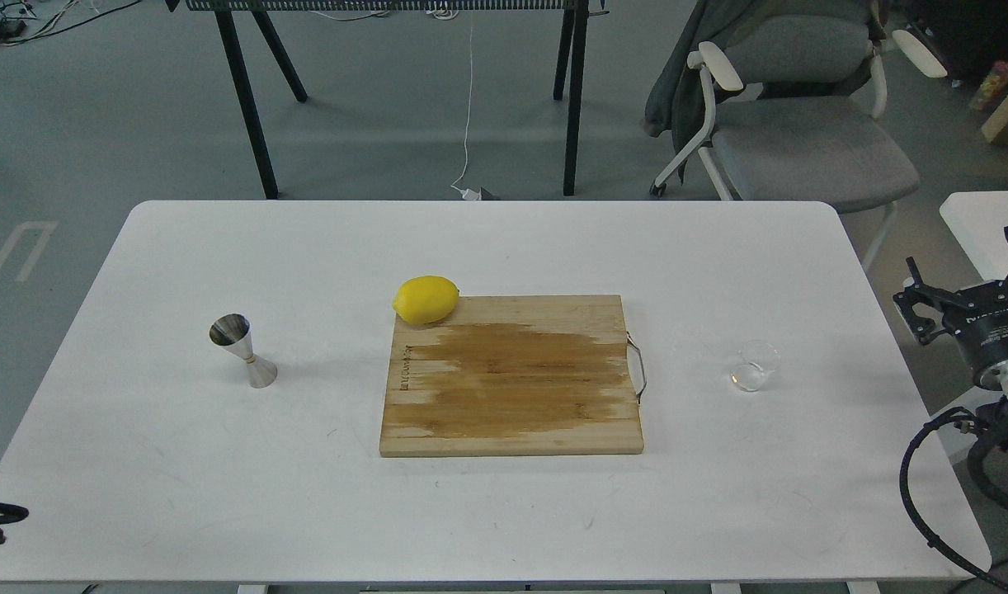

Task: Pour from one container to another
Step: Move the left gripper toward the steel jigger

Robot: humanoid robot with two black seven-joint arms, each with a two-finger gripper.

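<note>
Faintly, the cutting board (511,375) bears unreadable edge lettering; right end effector (966,276) spread apart, empty.

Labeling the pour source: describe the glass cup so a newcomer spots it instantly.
Start at the wooden cutting board mid-table. Right of its metal handle, alone on the white table, sits the small clear glass cup. It is transparent, unlike the yellow lemon and steel jigger.

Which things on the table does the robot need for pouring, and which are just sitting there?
Needed: glass cup, jigger, right gripper.
Just sitting there: lemon, cutting board.
</note>
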